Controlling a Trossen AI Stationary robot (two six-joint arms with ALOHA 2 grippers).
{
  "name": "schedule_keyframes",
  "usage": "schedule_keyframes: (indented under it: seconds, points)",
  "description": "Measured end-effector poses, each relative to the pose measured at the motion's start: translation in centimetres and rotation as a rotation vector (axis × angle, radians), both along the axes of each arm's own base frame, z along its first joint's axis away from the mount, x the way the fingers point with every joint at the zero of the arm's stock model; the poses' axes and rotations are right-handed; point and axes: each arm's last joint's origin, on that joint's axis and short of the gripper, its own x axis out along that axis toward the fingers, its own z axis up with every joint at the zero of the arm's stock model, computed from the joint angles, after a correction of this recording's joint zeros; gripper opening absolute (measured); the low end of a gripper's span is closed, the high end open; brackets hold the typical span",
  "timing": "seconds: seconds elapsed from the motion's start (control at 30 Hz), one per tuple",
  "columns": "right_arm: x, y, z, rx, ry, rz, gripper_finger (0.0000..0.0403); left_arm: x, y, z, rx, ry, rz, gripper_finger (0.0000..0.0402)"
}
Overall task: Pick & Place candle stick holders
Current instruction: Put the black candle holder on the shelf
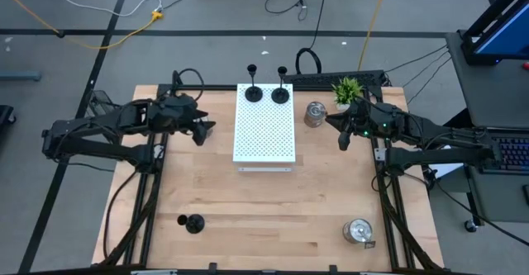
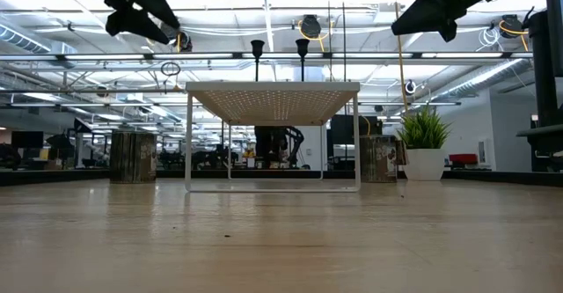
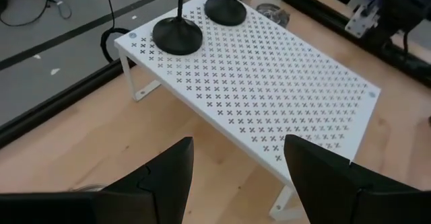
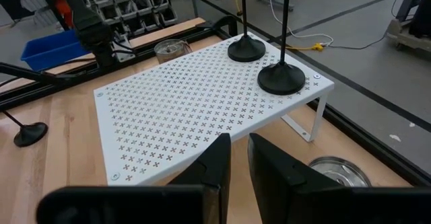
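Two black candle stick holders [image 1: 254, 93] [image 1: 280, 94] stand by their round bases on the far end of the white perforated board [image 1: 264, 139]. A third black holder [image 1: 193, 223] stands on the table at the near left. One silver-glass holder [image 1: 315, 114] sits on the table right of the board, and another [image 1: 358, 231] sits at the near right. A third [image 4: 168, 49] shows beyond the board's left side. My left gripper [image 1: 202, 131] hovers open left of the board. My right gripper [image 1: 343, 135] hovers right of it, empty, with its fingers almost together.
A small green potted plant [image 1: 347, 90] stands at the far right, just behind my right gripper. The board stands on legs [image 2: 188, 143] with a gap beneath it. Bare wood lies between the board and the table's near edge [image 1: 264, 225].
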Motion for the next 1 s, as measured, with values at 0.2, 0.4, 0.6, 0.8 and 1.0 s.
schedule_keyframes:
  seconds: [0.2,0.4,0.6,0.8,1.0]
  points:
    - [0.0,0.0,0.0,-0.001,0.0,0.0,0.0043,0.0,0.2,0.2,-0.027,-0.048,0.05,0.0239]
    - [0.0,0.0,0.0,-0.001,0.001,0.0,0.0043,0.4,0.2,1.0,-0.061,-0.139,-0.022,0.0239]
    - [0.0,0.0,0.0,-0.004,0.002,0.002,0.0043,0.5,-1.1,1.1,-0.168,-0.152,-0.395,0.0239]
    - [0.0,0.0,0.0,-0.004,0.002,0.002,0.0043,0.6,-2.8,1.1,-0.211,-0.155,-0.574,0.0239]
    - [0.0,0.0,0.0,-0.004,0.002,0.002,0.0043,0.5,-4.7,1.0,-0.217,-0.128,-0.692,0.0239]
